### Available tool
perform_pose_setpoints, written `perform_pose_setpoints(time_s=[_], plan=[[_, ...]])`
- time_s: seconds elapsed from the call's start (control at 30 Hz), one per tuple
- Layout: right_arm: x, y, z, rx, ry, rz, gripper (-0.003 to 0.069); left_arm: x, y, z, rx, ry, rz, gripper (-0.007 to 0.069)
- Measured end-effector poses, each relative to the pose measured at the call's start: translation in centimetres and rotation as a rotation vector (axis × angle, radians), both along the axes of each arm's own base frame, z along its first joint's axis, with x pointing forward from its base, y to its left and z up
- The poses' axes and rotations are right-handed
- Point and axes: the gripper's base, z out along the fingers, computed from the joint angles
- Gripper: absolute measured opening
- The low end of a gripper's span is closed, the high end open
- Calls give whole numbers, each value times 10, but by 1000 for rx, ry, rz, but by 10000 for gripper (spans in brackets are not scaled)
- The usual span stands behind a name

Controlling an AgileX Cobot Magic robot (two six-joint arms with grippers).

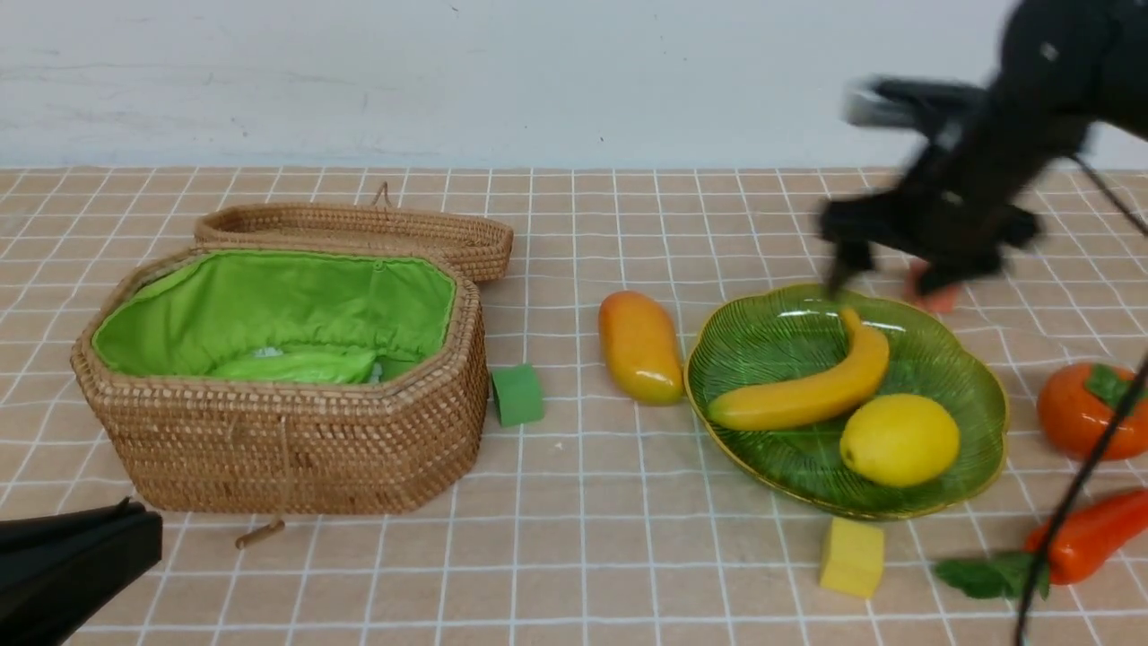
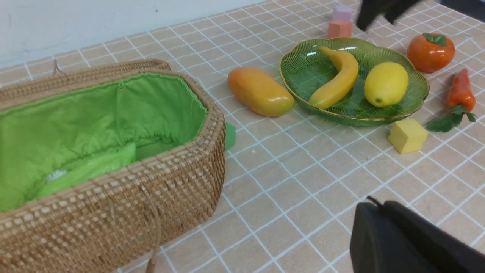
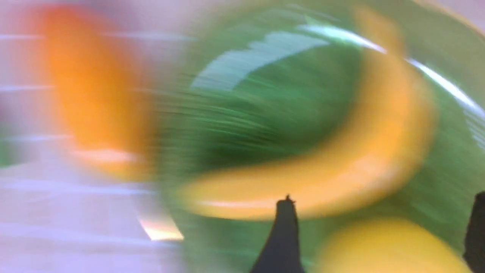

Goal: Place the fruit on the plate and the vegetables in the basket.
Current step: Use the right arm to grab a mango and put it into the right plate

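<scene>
The plate point(image 1: 753, 341) is see-through green glass with thin lines in it and a wavy gold edge. It is sitting on the tiled table point(image 1: 574, 538), over on the right side. A long, curved yellow banana point(image 1: 807, 390) is lying across the plate. A round yellow lemon point(image 1: 900, 440) is sitting right beside it, near the front edge. A shiny orange-yellow mango point(image 1: 639, 347) is lying on the table just left of the plate, close to its rim. A round orange persimmon point(image 1: 1076, 411) with a green leaf top is sitting on the table to the right of the plate. A long red-orange pepper point(image 1: 1090, 536) with green leaves is lying nearer the front.

The brown woven basket point(image 1: 296, 458) with bright green cloth inside is standing open on the left, and its lid point(image 1: 359, 229) is lying behind it. A light green lump point(image 1: 296, 366) is lying at the bottom, but I cannot tell what it is. A small green block point(image 1: 517, 395) is sitting just beside the basket. A yellow block point(image 1: 851, 556) is sitting just in front of the plate.

The right gripper point(image 1: 883, 274) is looking blurry. It is hanging over the back edge of the plate with its fingers spread wide and nothing between them. The left gripper point(image 1: 134, 525) is raised up in front of the basket, pressed closed and holding nothing.
</scene>
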Motion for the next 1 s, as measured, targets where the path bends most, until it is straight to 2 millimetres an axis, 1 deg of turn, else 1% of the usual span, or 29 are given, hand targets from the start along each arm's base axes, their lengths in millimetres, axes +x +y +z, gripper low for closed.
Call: perform_pose_setpoints(time_s=[0.03, 0.07, 0.1, 0.17, 0.2, 0.23, 0.27, 0.3, 0.37, 0.4, 0.47, 0.53, 0.57, 0.8, 0.87, 0.93, 1.0], plan=[[1, 28, 5, 44, -53, 85, 566, 0, 0, 0, 0, -7, 1, -13], [2, 42, 3, 60, -68, 120, 560, 0, 0, 1, 1, -9, 1, -13], [6, 63, 0, 81, -93, 169, 556, 0, 0, 1, 3, -11, 2, -13], [14, 84, -11, 85, -109, 209, 557, 0, 0, 1, 3, -10, 2, -13], [15, 86, -13, 85, -111, 212, 558, 0, 0, 0, 4, -9, 2, -13], [21, 94, -21, 81, -114, 225, 561, 0, 0, 0, 5, -8, 2, -13], [31, 104, -34, 70, -117, 237, 577, 0, 0, 0, 7, -7, 2, -13], [34, 106, -39, 63, -117, 239, 584, 0, 0, -1, 7, -7, 2, -13], [46, 110, -57, 32, -101, 232, 606, 1, 0, -4, 12, 0, 2, -13], [46, 110, -57, 33, -100, 229, 608, 1, 0, -4, 13, 2, 2, -13], [56, 110, -74, -2, -82, 202, 619, 1, 0, -8, 20, 11, 2, -13], [59, 111, -79, -9, -81, 187, 621, 1, 0, -9, 21, 12, 2, -13], [63, 111, -87, -11, -80, 171, 621, 2, -1, -9, 20, 12, 2, -13], [68, 116, -109, -5, -65, 159, 621, 2, -1, -9, 17, 8, 1, -13], [68, 117, -113, -1, -56, 159, 619, 2, -1, -9, 17, 8, 1, -13], [68, 120, -118, 15, -43, 155, 610, 2, -1, -9, 14, 5, 1, -13], [68, 122, -120, 30, -40, 153, 585, 2, -1, -9, 15, 5, 1, -13]])
